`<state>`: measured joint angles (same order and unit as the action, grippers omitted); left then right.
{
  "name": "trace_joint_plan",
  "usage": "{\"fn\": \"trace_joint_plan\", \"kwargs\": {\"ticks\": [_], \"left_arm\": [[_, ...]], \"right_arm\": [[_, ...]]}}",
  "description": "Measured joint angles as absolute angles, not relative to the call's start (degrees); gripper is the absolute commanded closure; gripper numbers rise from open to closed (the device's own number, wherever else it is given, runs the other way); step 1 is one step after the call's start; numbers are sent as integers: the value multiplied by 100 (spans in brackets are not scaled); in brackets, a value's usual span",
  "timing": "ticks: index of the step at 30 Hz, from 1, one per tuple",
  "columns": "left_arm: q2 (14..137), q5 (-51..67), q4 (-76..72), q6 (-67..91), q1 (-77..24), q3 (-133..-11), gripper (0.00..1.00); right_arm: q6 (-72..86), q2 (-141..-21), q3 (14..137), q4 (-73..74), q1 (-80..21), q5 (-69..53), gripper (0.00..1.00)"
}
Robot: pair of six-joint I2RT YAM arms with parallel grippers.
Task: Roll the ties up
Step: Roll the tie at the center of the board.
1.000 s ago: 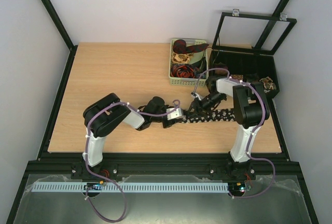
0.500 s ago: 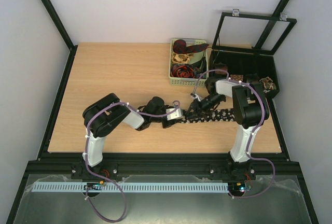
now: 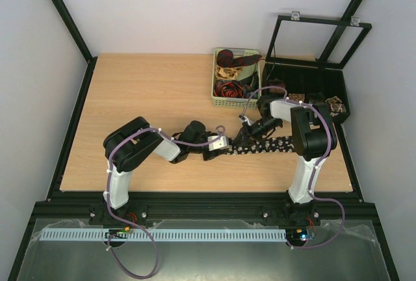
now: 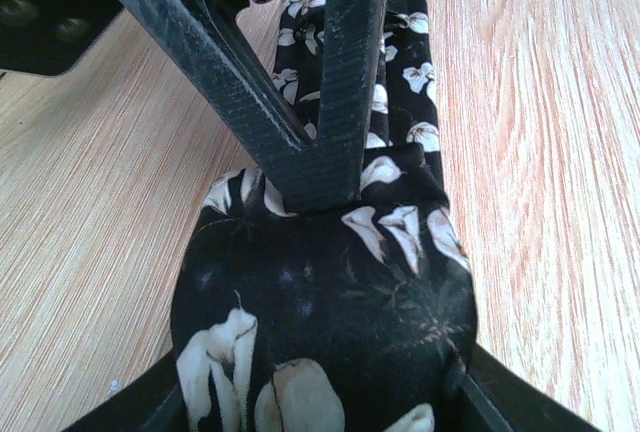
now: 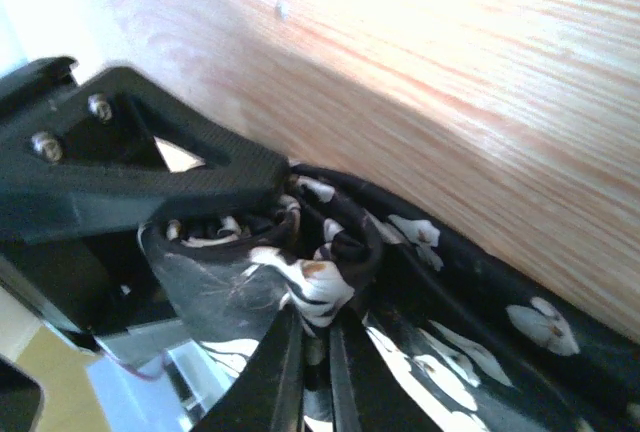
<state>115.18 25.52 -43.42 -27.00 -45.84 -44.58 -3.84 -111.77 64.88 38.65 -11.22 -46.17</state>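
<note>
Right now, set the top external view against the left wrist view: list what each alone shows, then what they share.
Only the top external view: the green basket of coiled ties, the black case at the right, and the flat length of the black tie running right.
Only the left wrist view: the tie's white flower print up close, its rolled end held in the left gripper, and the right gripper pinching the top fold.
Both: the tie, the wooden table, and the two grippers meeting at the roll.

Wooden table (image 3: 149, 92), seemingly white walls (image 3: 162, 8)
</note>
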Motion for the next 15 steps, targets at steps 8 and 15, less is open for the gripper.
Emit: {"fn": "trace_joint_plan", "kwargs": {"ticks": [8,15], "left_arm": [[11458,2891,-4364,-2342,-4340,-4327,24],[11351,3529,-4412,-1756,-4200,-4082,23]], "right_arm": [[-519,-11260,6390,3793,-1122,-4303,99],[-521,-11253,6302,3656,-1122,-4150,99]]}}
